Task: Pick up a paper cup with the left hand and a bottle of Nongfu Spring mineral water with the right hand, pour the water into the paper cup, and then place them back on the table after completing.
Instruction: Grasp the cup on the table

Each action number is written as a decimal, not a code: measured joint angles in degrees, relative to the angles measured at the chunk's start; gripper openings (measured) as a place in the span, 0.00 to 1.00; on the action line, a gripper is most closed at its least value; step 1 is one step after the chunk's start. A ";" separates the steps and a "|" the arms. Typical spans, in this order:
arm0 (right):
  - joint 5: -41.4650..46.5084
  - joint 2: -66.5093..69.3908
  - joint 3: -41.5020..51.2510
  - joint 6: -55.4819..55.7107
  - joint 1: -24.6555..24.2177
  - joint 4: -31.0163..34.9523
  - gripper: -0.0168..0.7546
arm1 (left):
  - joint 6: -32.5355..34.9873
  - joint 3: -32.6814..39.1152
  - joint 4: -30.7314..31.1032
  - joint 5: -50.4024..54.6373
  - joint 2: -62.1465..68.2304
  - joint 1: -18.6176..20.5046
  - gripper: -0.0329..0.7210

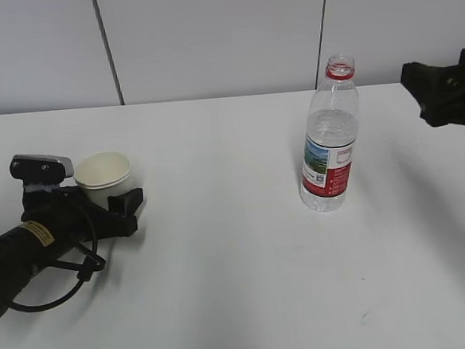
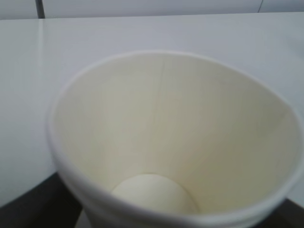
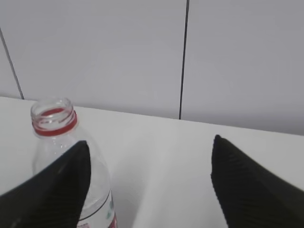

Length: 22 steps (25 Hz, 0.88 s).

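A white paper cup (image 1: 103, 171) stands upright on the white table (image 1: 240, 286) at the left; its inside looks empty in the left wrist view (image 2: 180, 128). My left gripper (image 1: 112, 192) is low on the table with its jaws around the cup and seems shut on it; one black finger (image 1: 127, 202) shows on the near side. The open Nongfu Spring bottle (image 1: 330, 148), with a red neck ring, a label and clear water (image 1: 330, 128), stands right of centre. My right gripper (image 1: 420, 93) hovers open and empty to the bottle's right. The bottle (image 3: 59, 137) shows behind its left finger (image 3: 52, 190).
A grey panelled wall (image 1: 222, 31) runs along the table's far edge. The left arm's black cables (image 1: 64, 278) loop on the table near the front left.
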 joint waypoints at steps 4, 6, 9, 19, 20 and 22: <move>-2.87 4.44 0.08 3.03 0.00 -4.27 0.78 | 0.00 0.00 0.00 0.00 0.00 0.00 0.73; -5.21 6.82 0.08 4.09 0.00 -6.99 0.78 | 0.00 0.00 0.00 0.00 0.00 0.00 0.72; -7.28 9.11 0.08 4.87 0.00 -10.02 0.78 | 0.00 0.00 0.00 0.00 0.00 0.00 0.70; -9.91 12.91 0.08 5.07 0.00 -11.86 0.78 | 0.00 0.00 0.00 0.00 0.00 -0.01 0.69; -10.05 13.46 0.08 5.07 0.00 -11.86 0.78 | 0.00 0.00 0.00 0.00 0.00 -0.01 0.69; -10.44 14.49 0.08 5.07 0.00 -11.97 0.78 | 0.00 0.00 0.00 0.00 0.00 -0.01 0.69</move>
